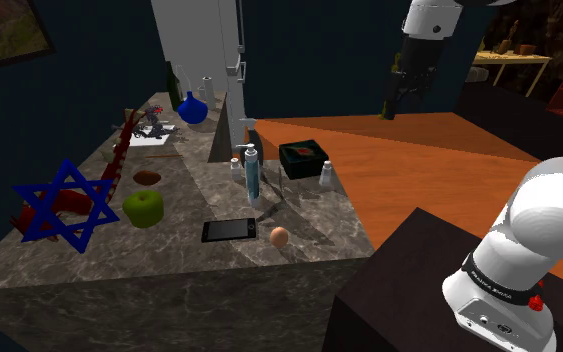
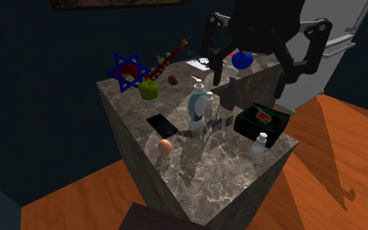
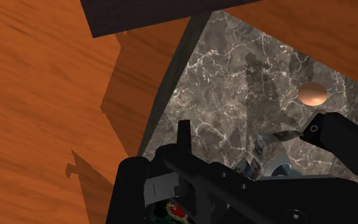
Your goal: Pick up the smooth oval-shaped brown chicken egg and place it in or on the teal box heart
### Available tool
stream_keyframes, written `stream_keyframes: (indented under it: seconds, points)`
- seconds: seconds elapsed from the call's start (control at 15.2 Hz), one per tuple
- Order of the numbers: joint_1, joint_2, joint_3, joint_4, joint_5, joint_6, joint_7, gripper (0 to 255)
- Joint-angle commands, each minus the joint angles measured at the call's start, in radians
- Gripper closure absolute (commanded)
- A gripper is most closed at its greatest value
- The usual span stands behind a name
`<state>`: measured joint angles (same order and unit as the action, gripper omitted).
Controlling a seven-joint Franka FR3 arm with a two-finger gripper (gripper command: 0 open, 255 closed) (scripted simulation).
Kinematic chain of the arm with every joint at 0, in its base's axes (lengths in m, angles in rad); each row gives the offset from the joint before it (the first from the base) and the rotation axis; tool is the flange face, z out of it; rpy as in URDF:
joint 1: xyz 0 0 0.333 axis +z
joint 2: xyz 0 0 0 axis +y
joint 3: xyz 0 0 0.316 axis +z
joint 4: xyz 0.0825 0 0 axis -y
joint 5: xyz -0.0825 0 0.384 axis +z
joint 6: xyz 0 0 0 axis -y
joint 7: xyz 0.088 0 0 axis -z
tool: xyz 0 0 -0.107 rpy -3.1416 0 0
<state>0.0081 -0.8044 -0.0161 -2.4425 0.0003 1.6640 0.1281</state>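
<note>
On the marble counter (image 1: pixel 319 225), shoulder view, left to right: blue star frame (image 1: pixel 64 205), green apple (image 1: pixel 144 208), black tablet (image 1: pixel 229 230) lying flat, then egg (image 1: pixel 280 236). Pale orange-brown, loose on the marble, just beside the tablet's right end, close to the counter's front edge. Behind the egg and a bit left: pump bottle (image 1: pixel 252 170), upright, then dark box (image 1: pixel 303 158) with a teal rim and something red inside, small white bottle (image 1: pixel 325 175) just beside it. Farther right and high up: gripper (image 1: pixel 397 105), over the orange floor, well apart from counter and egg. Fingers spread wide, nothing between them; plainest in the second exterior view. In the wrist view, egg off toward one finger, not centred. Looks like the approach step, pick not yet begun. Next: swing left over the counter, centre the egg between the fingers, drop straight down, close gently across the middle. Smooth and round, so likely to roll or pop out under a skewed squeeze. Keep the fingers off the tablet. Short carry to the box afterwards, probably; needs enough lift to clear the pump bottle.
</note>
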Motion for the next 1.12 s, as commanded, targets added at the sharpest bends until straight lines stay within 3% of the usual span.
stream_keyframes:
  seconds: [0.0,0.53,1.06]
  points:
    - [0.0,0.0,0.0,0.0,0.0,0.0,0.0,0]
    - [0.043,0.05,0.127,-0.192,0.065,0.297,0.139,0]
    - [0.069,0.248,0.277,-0.281,0.101,0.634,0.296,0]
